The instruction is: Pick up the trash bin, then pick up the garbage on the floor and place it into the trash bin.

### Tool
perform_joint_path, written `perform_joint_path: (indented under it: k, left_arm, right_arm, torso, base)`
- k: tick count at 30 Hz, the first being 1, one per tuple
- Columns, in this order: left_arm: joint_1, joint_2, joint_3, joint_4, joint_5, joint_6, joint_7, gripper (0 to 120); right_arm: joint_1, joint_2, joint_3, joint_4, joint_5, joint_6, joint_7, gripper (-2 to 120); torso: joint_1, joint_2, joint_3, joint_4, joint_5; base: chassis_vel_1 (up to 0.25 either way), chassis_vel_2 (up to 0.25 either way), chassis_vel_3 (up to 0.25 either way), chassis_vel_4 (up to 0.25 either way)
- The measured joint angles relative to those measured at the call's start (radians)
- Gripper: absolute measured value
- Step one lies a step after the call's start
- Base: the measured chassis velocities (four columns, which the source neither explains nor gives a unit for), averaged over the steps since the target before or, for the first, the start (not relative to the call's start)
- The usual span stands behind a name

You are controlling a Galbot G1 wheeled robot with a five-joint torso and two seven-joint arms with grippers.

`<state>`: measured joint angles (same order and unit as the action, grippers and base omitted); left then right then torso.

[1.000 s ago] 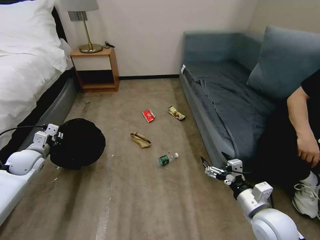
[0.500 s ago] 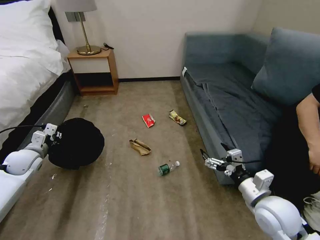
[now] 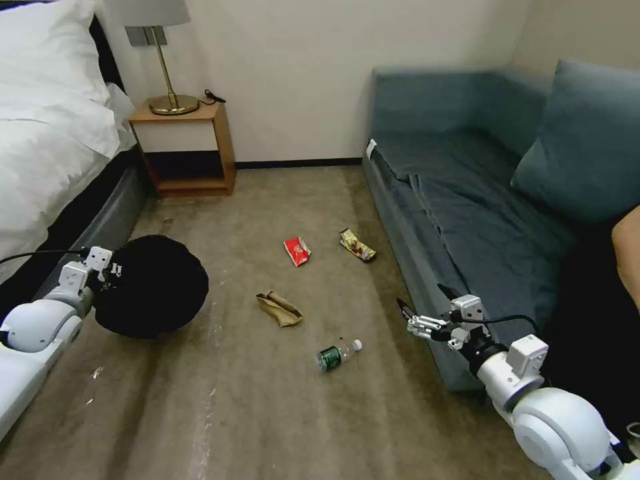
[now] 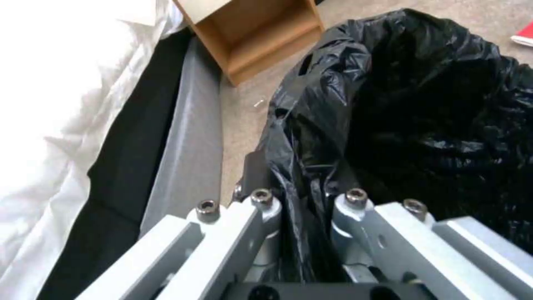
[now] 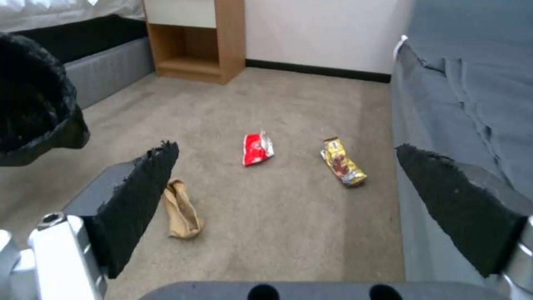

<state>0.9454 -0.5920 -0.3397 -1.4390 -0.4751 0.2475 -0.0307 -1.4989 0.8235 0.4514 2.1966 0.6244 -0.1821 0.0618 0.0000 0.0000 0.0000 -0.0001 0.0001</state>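
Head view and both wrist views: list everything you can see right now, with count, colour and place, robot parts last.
trash bin: one, black-lined, held off the floor, left beside the bed.
paper bag: one, brown, crumpled, mid-floor.
snack packet: one, red, floor beyond the bag.
snack wrapper: one, yellow-brown, floor near the sofa.
bottle: one, clear, green label, lying nearest the robot.
bed: one, white, left.
nightstand: one, wooden, holding a brass lamp.
sofa: one, blue-grey, right.
left gripper: shut on the bin's rim.
right gripper: open, beside the sofa's front.
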Motion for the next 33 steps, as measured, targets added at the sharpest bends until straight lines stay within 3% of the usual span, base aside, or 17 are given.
perform_joint_path:
  k: [14,22,33]
  left_arm:
    - [-0.002,0.002,-0.006,0.013,-0.001,0.002,0.003,7]
    - [-0.047,-0.001,0.029,0.033,-0.006,0.002,0.004,7]
    - [-0.058,0.0,0.045,0.059,-0.02,-0.004,0.008,7]
  right_arm:
    - [0.017,-0.009,-0.041,-0.01,-0.011,-0.01,0.0,100]
    - [-0.023,0.01,-0.069,-0.021,-0.059,-0.009,-0.014,100]
    - [0.009,0.02,-0.154,-0.062,-0.079,-0.017,-0.014,100]
  torso:
    - [0.0,0.0,0.0,0.0002,-0.0001]
    - [0.0,0.0,0.0,-0.0002,-0.0001]
    - [0.0,0.0,0.0,0.0,-0.0002]
  base:
    - [-0.093,0.092,0.084,-0.097]
    - [-0.095,0.082,0.087,-0.088]
    - [-0.072,0.078,0.067,-0.075]
